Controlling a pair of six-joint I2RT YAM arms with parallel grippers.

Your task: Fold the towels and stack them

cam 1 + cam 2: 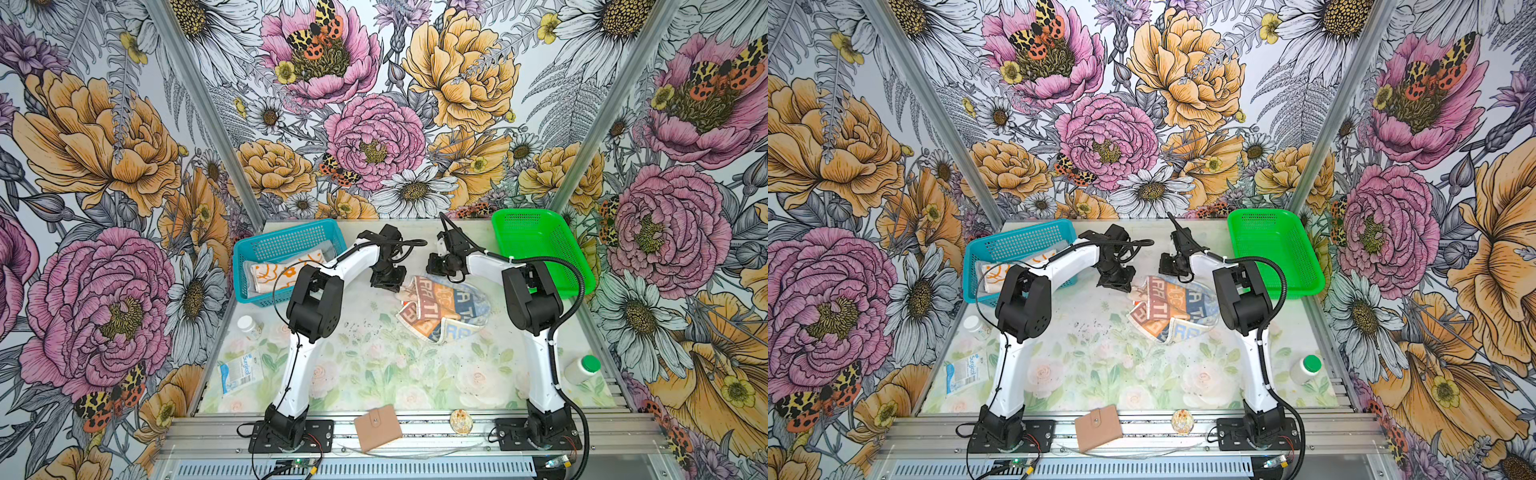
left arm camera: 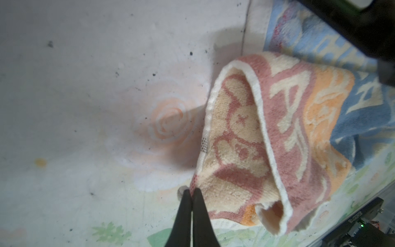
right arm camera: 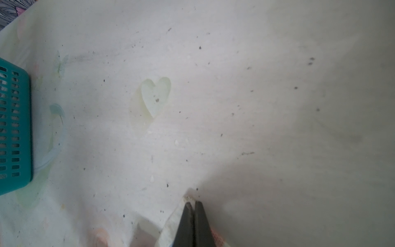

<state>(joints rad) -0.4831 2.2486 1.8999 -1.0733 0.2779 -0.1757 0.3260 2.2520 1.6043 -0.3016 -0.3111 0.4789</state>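
Observation:
The lettered towel [image 1: 444,309] [image 1: 1173,309], beige, orange and blue, lies crumpled in the middle of the table. My left gripper [image 1: 388,284] [image 2: 192,190] is shut on the lettered towel's far-left corner. In the left wrist view the towel [image 2: 277,132] curls over beside the closed fingers. My right gripper [image 1: 436,268] [image 3: 193,202] is shut on the towel's far white hem [image 3: 174,222]. The orange-and-cream flower towel [image 1: 274,274] [image 1: 996,276] lies folded in the blue basket, with pale grey cloth [image 1: 328,249] behind it.
The blue basket [image 1: 286,232] stands at the back left and a green basket [image 1: 540,249] at the back right. A white bottle [image 1: 249,326] and a blue-white packet [image 1: 241,372] lie left. A green-capped bottle [image 1: 582,368] lies right. A tan wallet [image 1: 377,427] sits at the front edge.

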